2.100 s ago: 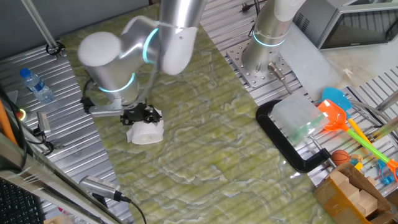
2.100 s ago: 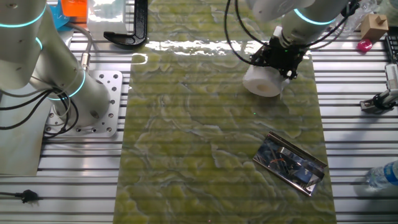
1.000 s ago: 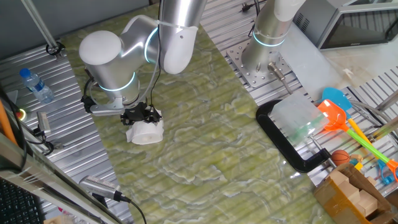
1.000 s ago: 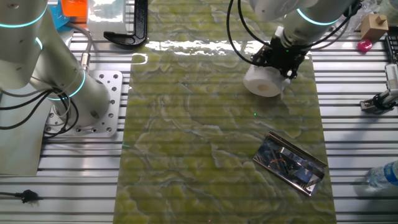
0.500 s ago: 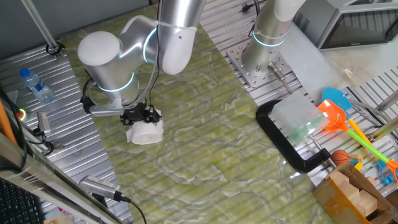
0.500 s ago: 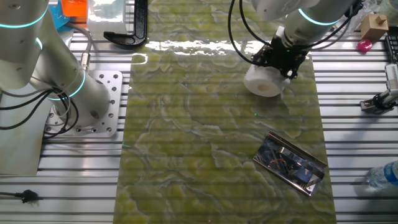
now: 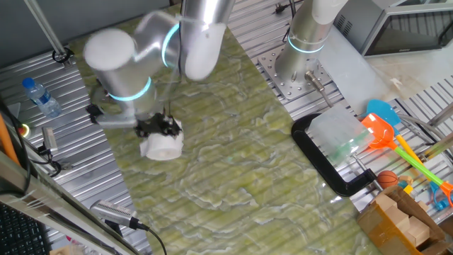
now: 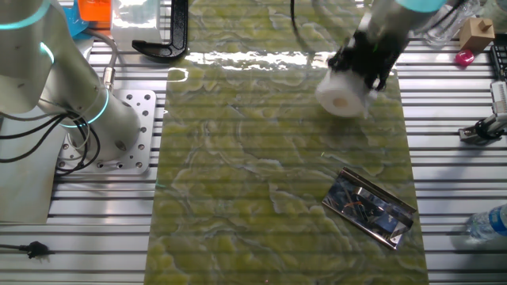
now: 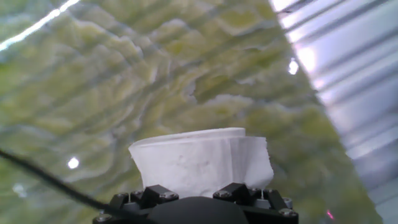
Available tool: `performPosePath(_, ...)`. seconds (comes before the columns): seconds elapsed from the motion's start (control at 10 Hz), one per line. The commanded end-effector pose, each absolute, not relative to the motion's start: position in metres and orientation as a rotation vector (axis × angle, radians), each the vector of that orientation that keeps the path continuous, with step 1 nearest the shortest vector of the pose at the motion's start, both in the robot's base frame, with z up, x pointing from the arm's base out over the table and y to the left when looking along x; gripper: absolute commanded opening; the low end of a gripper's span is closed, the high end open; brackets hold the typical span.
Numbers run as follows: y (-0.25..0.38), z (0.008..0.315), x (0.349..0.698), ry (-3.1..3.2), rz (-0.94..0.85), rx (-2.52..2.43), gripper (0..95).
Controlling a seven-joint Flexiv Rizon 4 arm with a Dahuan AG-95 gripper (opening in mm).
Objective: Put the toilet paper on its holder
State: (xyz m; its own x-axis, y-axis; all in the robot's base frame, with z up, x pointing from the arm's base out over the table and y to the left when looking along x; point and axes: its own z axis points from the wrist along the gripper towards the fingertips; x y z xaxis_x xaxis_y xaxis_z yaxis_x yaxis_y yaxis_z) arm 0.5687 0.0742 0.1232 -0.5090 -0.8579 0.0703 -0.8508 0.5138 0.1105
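One toilet paper in claw, one holder

- Toilet paper under the gripper, near one end of the mat.
- Holder flat on the mat, well apart from the roll.
- Water bottle off the mat, on the worktop.

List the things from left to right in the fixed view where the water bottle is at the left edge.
Clear plastic water bottle → plump white toilet paper roll → large black C-shaped frame → orange plastic scoop
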Motion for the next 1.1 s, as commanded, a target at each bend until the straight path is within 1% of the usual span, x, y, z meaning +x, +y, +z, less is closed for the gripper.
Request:
performPosePath(0.1,0.073,0.127,0.573,-2.66,-0.018,1.348,0.0)
performPosePath(1.1,0.072,0.142,0.567,-2.817,0.037,0.962,0.0)
